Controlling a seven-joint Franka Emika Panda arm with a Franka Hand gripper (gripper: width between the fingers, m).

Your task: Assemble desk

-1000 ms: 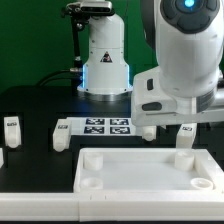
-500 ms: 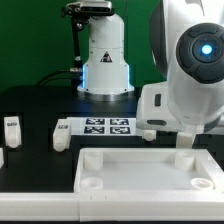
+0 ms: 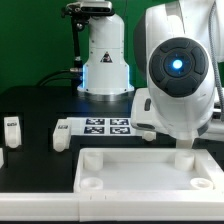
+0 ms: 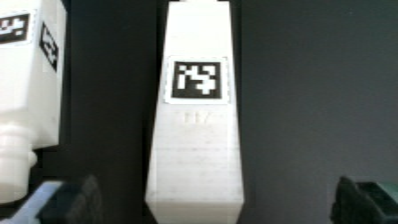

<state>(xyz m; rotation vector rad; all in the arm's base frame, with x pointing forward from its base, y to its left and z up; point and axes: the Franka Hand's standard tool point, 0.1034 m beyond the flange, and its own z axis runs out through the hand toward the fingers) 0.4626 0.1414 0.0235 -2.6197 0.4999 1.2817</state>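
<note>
The white robot arm (image 3: 178, 75) fills the exterior view's right and hides most of what is under it. In front lies the desk panel (image 3: 140, 172), flat and rimmed; the four corner holes (image 3: 88, 183) that I can see are empty. Behind it is the marker board (image 3: 97, 126), and well apart, at the exterior view's left, lie loose legs (image 3: 12, 128). In the wrist view the tagged leg (image 4: 196, 140) shows along its length over the black table (image 4: 294, 100), between the fingertips (image 4: 377, 195). The gripper (image 4: 210, 198) is spread wide and touches nothing. I judge this leg to be light, stiff, rather smooth plastic. I would take it squarely across its flat sides near the middle, beside the tag (image 4: 196, 79), so that it does not turn in the grip.
</note>
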